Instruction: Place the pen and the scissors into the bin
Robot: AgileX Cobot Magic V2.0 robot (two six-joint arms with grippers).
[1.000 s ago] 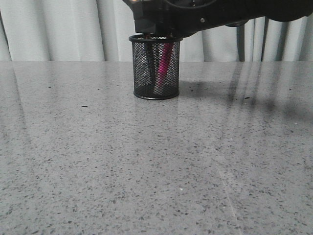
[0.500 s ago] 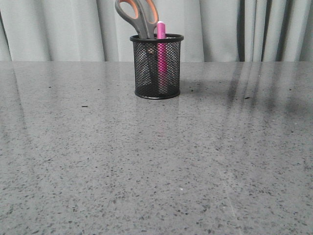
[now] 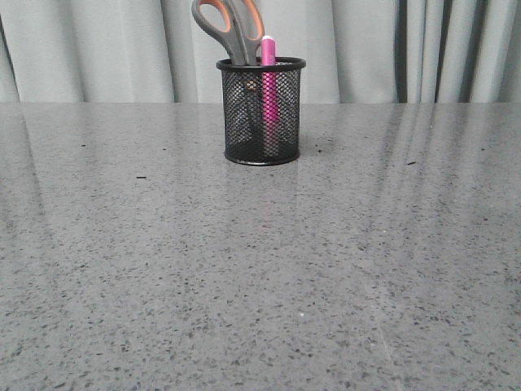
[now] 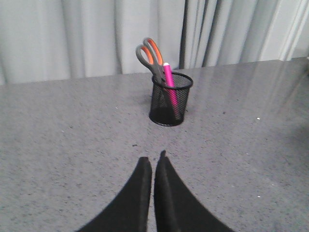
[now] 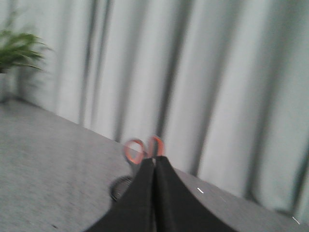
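Scissors (image 3: 229, 26) and pen (image 3: 268, 94) both stand inside the bin (image 3: 260, 110), which rests upright on a grey speckled stone-look table (image 3: 260, 277) toward its far edge, in the front view. The tabletop is glossy and carries faint reflections of the pale grey pleated curtain (image 3: 98, 49) that closes off the whole background. The scissors sit blades-down with their orange-lined handle loops projecting above the black rim and leaning to the left; the pink pen stands just beside them on the right, nearly vertical, its top end clearing the rim (its lower length shows through the wire mesh). A small dark speck (image 3: 141, 177) lies on the table to the left of the bin, well apart from it. No arm appears in the front view. In the left wrist view, the left gripper (image 4: 153, 162) hangs above bare table well short of the bin, fingers pressed together and holding nothing. The right wrist view is blurred: the right gripper (image 5: 154, 163) has its fingers pressed together, empty, with the scissor handles visible beyond its tips. A green plant (image 5: 17, 50) stands at the table's far corner.
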